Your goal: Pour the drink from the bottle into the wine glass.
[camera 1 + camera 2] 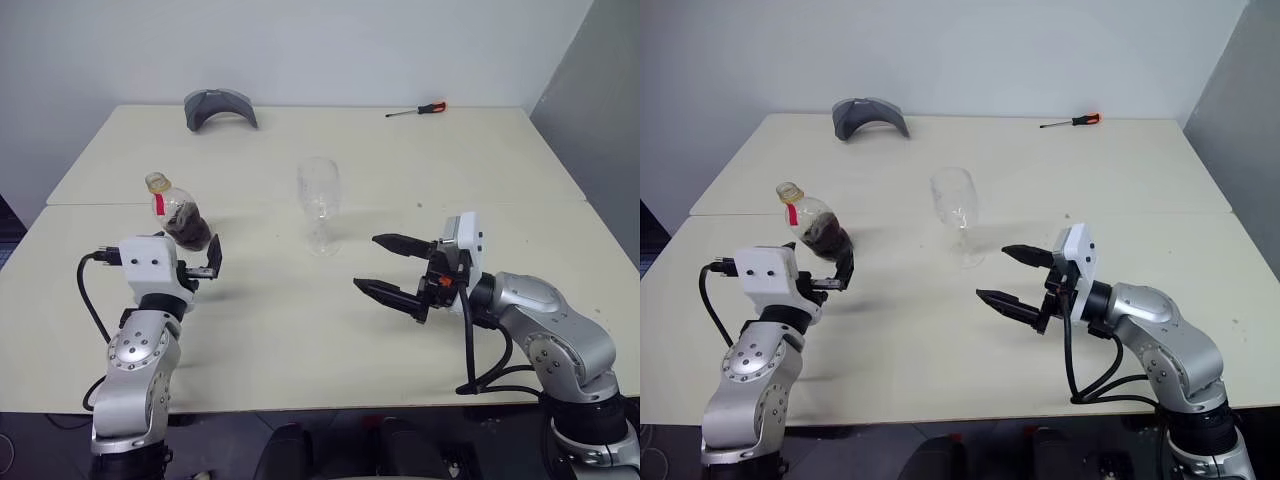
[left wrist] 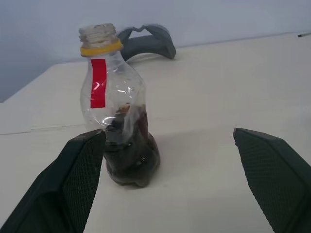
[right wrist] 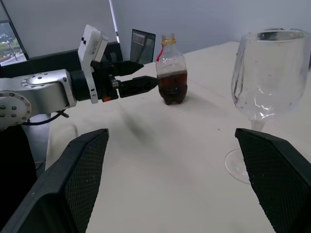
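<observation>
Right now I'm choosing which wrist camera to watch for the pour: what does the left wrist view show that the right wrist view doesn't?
Left wrist view alone: a clear view of the grey curved object behind the bottle. Right wrist view alone: the wine glass, empty, and the open left gripper beside the bottle. Both: the uncapped bottle with dark drink low inside, standing on the table.

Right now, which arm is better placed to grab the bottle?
Left. Its open tool is right at the small clear plastic bottle of dark drink; the right tool, also open, sits past the clear stemmed wine glass.
</observation>
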Robot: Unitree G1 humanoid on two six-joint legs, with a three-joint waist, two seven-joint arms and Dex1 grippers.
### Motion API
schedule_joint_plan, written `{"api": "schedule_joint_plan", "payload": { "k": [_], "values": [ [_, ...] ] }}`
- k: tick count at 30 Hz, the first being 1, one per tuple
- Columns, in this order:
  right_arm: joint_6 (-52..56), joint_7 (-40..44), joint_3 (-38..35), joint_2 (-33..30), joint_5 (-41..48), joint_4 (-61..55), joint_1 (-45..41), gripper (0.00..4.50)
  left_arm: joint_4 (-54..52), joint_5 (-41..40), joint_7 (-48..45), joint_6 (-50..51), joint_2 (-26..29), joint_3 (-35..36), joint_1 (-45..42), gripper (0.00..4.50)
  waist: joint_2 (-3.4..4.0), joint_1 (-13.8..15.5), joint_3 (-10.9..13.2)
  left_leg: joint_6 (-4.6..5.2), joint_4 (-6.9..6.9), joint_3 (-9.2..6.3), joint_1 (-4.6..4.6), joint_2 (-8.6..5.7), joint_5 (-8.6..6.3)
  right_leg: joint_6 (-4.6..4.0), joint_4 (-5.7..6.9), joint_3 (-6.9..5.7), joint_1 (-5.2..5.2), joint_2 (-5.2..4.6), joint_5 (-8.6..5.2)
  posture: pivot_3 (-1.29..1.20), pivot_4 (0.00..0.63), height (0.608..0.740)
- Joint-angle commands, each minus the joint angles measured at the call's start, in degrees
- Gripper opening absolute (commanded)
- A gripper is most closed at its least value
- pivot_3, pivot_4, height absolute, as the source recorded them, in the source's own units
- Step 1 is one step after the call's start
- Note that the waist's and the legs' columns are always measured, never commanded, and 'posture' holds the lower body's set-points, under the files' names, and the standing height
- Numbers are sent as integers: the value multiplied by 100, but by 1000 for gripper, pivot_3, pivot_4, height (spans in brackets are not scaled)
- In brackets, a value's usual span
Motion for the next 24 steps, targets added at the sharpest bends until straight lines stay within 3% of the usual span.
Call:
{"api": "schedule_joint_plan", "payload": {
  "k": [1,24],
  "values": [
    [-26,-67,-106,-18,208,-262,-80,4440,64,120,-30,-211,85,193,-113,4500,0,0,0,0,0,0,1,0,0,0,1,0,0,0,0,0,150,740],
    [4,-313,-91,-95,392,-395,-114,4440,1506,-17,-573,-823,596,699,-883,4500,-1,45,0,-1,3,0,0,0,0,0,3,-2,0,-1,0,0,150,740]
  ]
}}
